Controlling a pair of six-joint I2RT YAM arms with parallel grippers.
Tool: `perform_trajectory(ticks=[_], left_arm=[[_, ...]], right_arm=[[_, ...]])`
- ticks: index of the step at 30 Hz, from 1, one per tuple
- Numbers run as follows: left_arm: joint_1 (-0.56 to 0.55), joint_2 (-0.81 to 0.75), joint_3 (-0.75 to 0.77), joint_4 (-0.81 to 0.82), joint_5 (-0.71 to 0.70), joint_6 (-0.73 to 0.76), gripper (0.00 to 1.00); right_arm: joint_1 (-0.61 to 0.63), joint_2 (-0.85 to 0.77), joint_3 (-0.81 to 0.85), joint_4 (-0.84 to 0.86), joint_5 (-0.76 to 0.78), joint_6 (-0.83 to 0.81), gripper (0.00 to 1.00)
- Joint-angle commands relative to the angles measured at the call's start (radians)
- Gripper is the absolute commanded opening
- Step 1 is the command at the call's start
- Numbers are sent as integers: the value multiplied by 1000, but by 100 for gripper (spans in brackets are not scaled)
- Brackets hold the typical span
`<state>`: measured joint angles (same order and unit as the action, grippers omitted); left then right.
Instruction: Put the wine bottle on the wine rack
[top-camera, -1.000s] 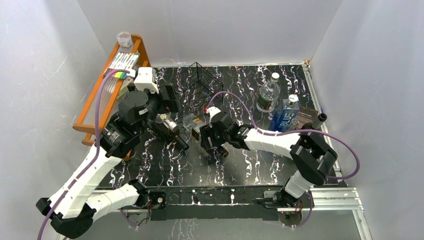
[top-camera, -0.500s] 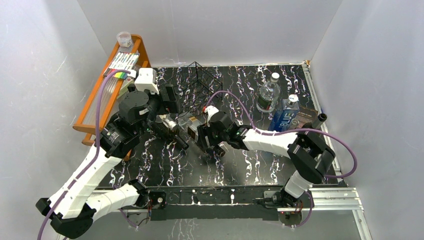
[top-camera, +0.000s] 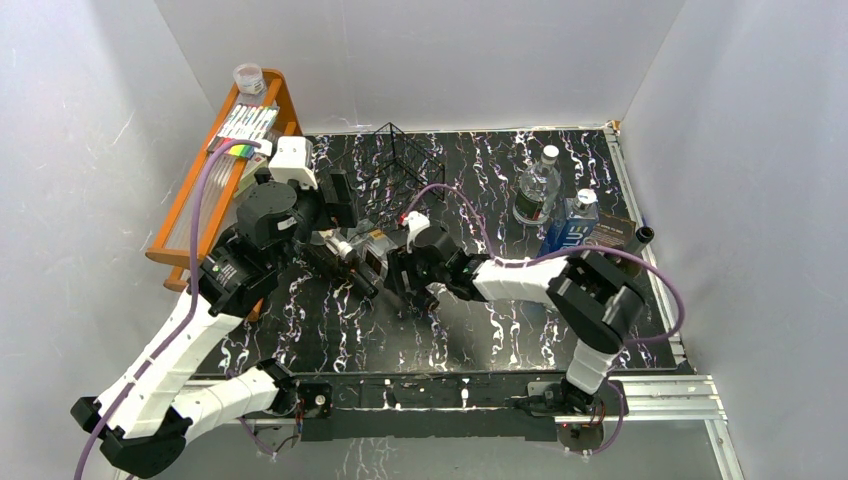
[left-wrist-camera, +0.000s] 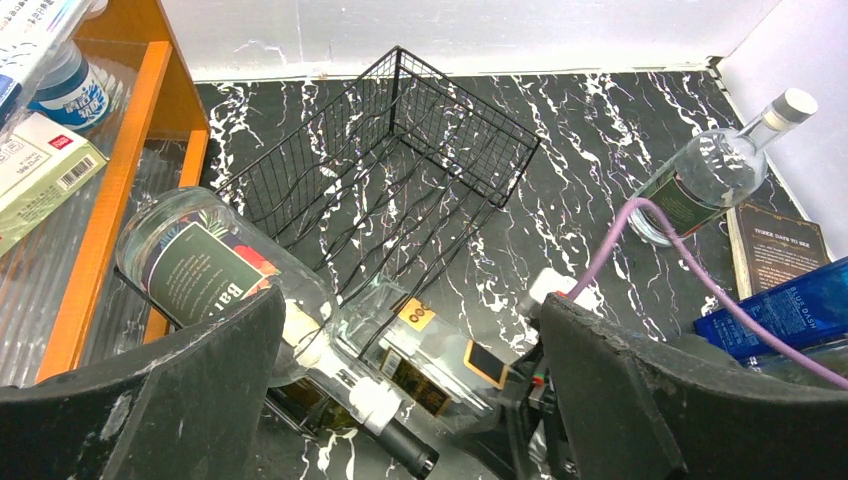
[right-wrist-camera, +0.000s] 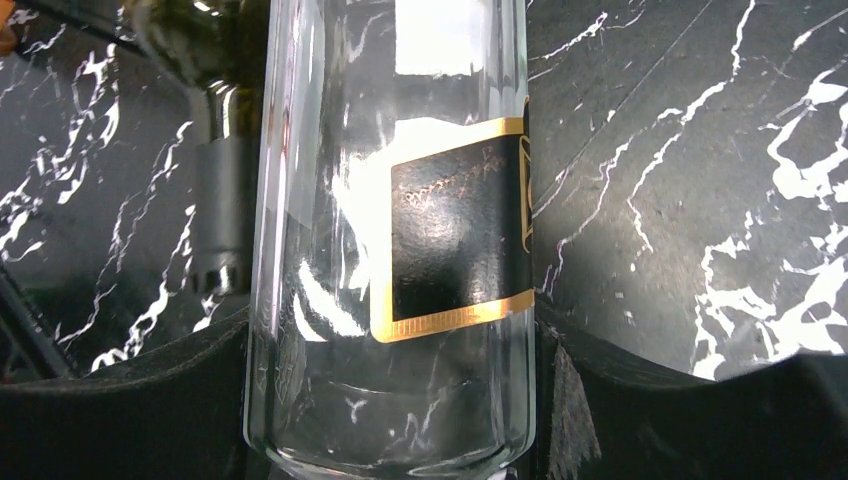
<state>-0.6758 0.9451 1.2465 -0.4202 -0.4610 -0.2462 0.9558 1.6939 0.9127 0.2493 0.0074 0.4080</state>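
Glass wine bottle (right-wrist-camera: 400, 250) clamped across its body by right tool (right-wrist-camera: 390, 400), lying lengthwise just before open end of wine rack (left-wrist-camera: 400, 170). We judge this lines it up to slide onto cradle wires; not yet cradled. Left tool (left-wrist-camera: 405, 395) spread wide, gripping nothing, hovers before rack over second bottle (left-wrist-camera: 200, 265) lying on rack's wires, perhaps ready to steady.

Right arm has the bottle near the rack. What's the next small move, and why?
Probably ease the right gripper forward and slightly up to lay the clear bottle on the wine rack's cradle wires. The gripper is shut on the bottle, which sits at the rack's near end, seemingly not yet on the wires. Mind the labelled bottle lying beside it.
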Motion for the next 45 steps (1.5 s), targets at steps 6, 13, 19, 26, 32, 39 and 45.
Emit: perform_trajectory(ticks=[6, 13, 19, 26, 32, 39, 45], left_arm=[[5, 1, 53, -16, 16, 18, 98], [5, 16, 62, -24, 30, 19, 98], [6, 20, 70, -36, 36, 18, 98], [5, 10, 67, -50, 39, 6, 98], [5, 7, 76, -55, 38, 12, 98], [5, 10, 91, -55, 24, 34, 98], [5, 8, 85, -54, 19, 40, 98]], right_arm=[[-19, 147, 209, 386, 13, -19, 0], [-47, 262, 316, 401, -48, -18, 4], [-52, 321, 353, 391, -17, 0, 32], [-52, 313, 305, 442, 2, 24, 82], [-52, 280, 272, 425, -7, 31, 98], [-52, 197, 194, 354, 27, 61, 98], [-52, 86, 123, 220, 57, 94, 98]])
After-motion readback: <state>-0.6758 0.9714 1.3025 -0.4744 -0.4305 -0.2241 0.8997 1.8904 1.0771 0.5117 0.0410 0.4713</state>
